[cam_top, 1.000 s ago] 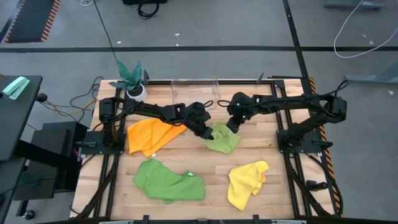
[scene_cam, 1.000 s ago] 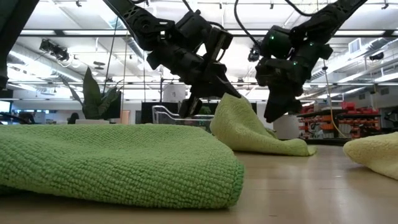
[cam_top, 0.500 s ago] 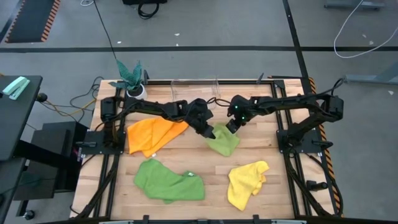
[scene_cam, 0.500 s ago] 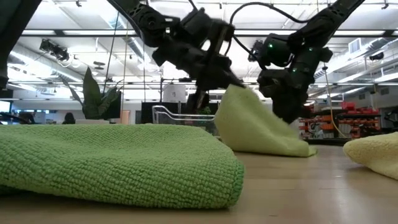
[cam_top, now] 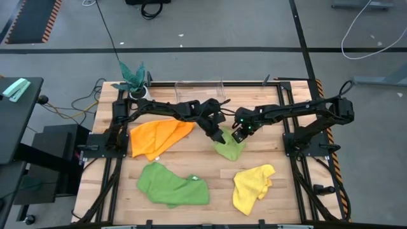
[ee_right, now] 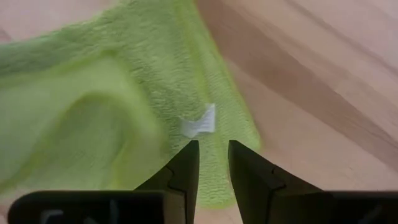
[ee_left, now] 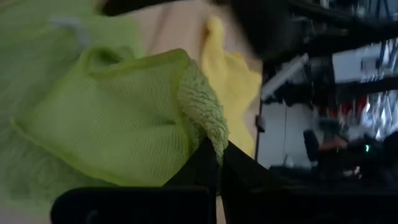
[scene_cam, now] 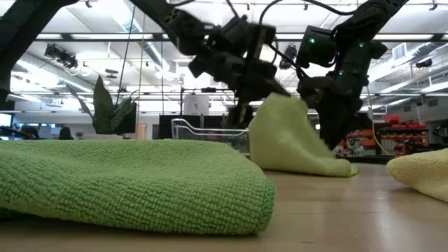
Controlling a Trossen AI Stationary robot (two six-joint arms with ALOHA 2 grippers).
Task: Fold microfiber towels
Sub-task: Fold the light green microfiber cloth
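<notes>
- The light green towel (cam_top: pixel 229 147) lies mid-desk (cam_top: pixel 210 166), one corner lifted into a peak by the left gripper (cam_top: pixel 218 135), jaws clamped on its edge.
- The right gripper (cam_top: pixel 240 135) hangs just beside it, jaws slightly apart over the corner with the white tag (ee_right: pixel 200 122), gripping nothing.
- This looks like the spreading step; next, the right jaws likely need to pinch that corner so both can pull the cloth flat.

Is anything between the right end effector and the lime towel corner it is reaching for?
Nothing visible. The right end effector is open just above the lime green towel, its white tag just ahead. The left end effector pinches another corner, lifted clear.
</notes>
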